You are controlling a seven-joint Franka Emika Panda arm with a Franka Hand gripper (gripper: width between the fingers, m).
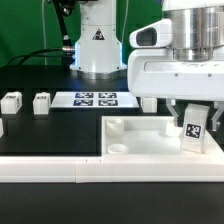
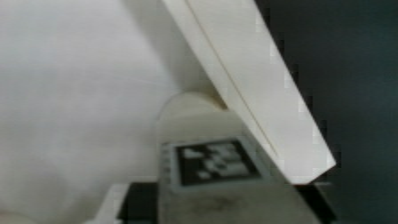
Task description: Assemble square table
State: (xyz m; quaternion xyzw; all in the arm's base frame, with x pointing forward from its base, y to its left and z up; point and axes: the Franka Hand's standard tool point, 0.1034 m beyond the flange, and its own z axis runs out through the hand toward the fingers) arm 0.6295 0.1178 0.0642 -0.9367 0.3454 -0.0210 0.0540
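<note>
The white square table top (image 1: pixel 150 142) lies tray-like on the black table, with round corner sockets (image 1: pixel 117 126) on the exterior view's left side. My gripper (image 1: pixel 194 118) is closing on a white leg block (image 1: pixel 193 130) with a black-white tag that stands upright over the top's right corner. In the wrist view the leg block (image 2: pixel 222 160) sits between my fingers, with my gripper (image 2: pixel 222 206) around it. Its far end is close to the top's raised wall (image 2: pixel 249 80) and pale floor (image 2: pixel 71 90). Two more leg blocks (image 1: pixel 12 101) (image 1: pixel 41 101) stand at the left.
The marker board (image 1: pixel 95 99) lies behind the top, in front of the robot's base (image 1: pixel 97 45). A long white border rail (image 1: pixel 90 170) runs along the front edge. Another white block (image 1: pixel 2 127) shows at the left edge.
</note>
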